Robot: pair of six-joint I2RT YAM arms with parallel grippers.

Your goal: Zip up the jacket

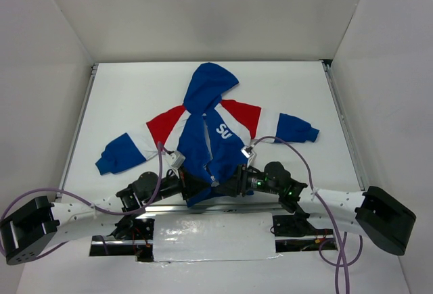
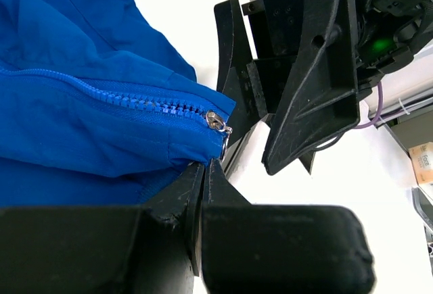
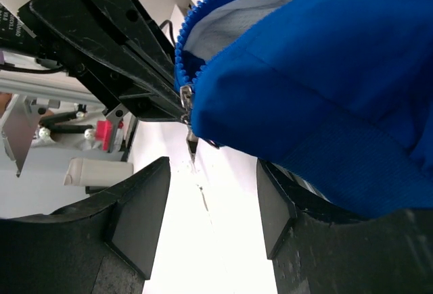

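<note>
One jacket (image 1: 210, 138) lies on the table (image 1: 135, 91), hood at the far side. The left gripper (image 2: 205, 172) has its fingers pinching the bottom edge by the zip slider (image 2: 216, 121). The right gripper (image 3: 213, 179) has its fingers wide apart.

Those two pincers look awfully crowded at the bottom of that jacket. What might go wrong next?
The zipper pull is tiny, so the open right pincer might close on blue fabric instead. The left pincer pinches only the jacket hem's corner, which could slip once pulling starts. Both pincers sit nearly touching and might bump.
</note>
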